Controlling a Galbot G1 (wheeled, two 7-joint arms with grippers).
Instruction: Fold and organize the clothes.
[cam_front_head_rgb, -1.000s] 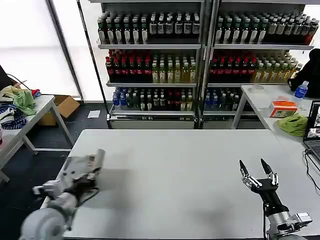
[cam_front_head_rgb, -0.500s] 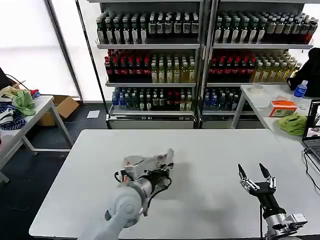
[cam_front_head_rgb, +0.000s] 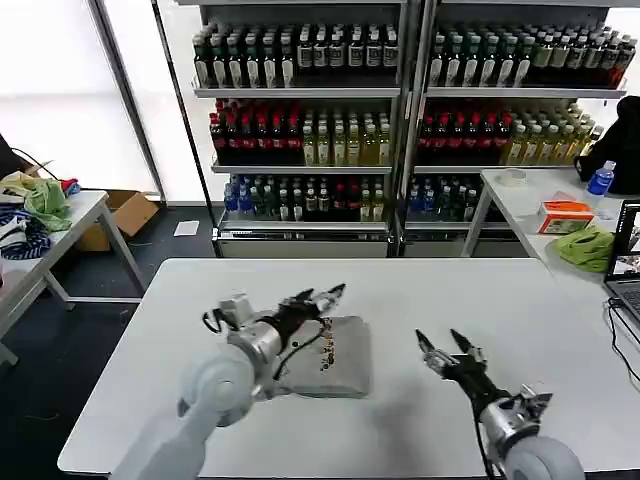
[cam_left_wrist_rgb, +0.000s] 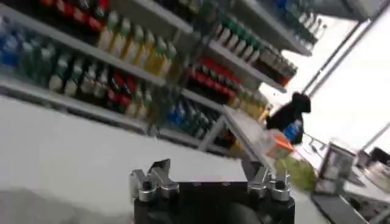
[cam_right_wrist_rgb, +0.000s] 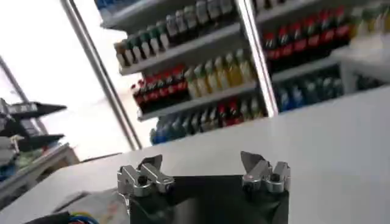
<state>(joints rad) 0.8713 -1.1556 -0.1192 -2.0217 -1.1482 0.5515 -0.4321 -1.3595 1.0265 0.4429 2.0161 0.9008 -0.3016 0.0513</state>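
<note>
Behind table (cam_front_head_rgb: 420, 300), bottle shelves (cam_front_head_rgb: 400, 130) stand.

Bright daylight glares through the windows (cam_front_head_rgb: 60, 90); both wrist views are motion-blurred, shadows soft.

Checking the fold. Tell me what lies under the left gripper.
Under the open left gripper lies a folded light grey shirt on the white table, its small print facing up. The left arm covers the shirt's left side.
</note>
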